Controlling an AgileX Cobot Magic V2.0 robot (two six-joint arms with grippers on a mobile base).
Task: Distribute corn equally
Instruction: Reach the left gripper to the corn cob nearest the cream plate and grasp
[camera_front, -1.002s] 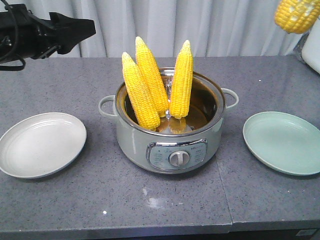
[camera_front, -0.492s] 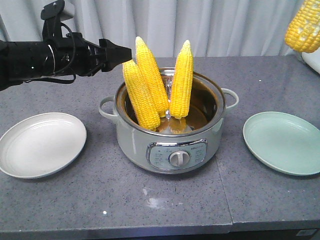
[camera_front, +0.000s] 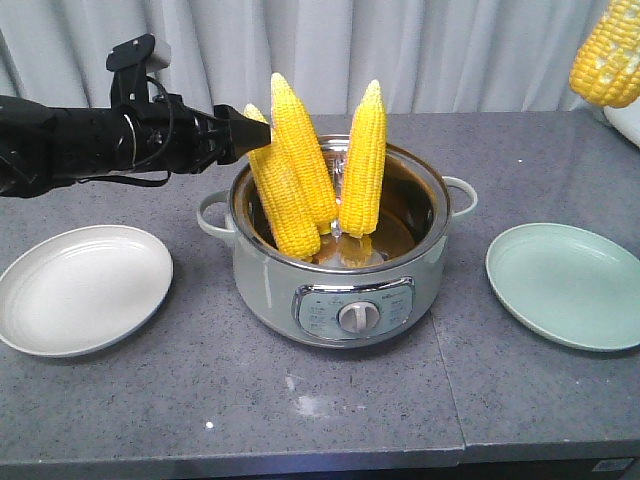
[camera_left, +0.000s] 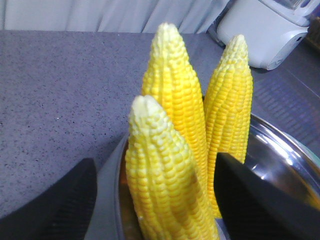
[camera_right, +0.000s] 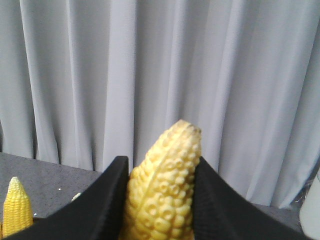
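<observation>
Straddling corn (camera_left: 167, 190), left fingers (camera_left: 52, 202) half cropped.

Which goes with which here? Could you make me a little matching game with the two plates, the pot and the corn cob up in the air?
Things:
1. white plate
2. green plate
3. pot
4. raised cob

States:
a. holds three standing cobs
b. clamped between the right fingers
c. bare, at the right of the front view
d. bare, at the left of the front view

Pairs: 1-d; 2-c; 3-a; 4-b.
</observation>
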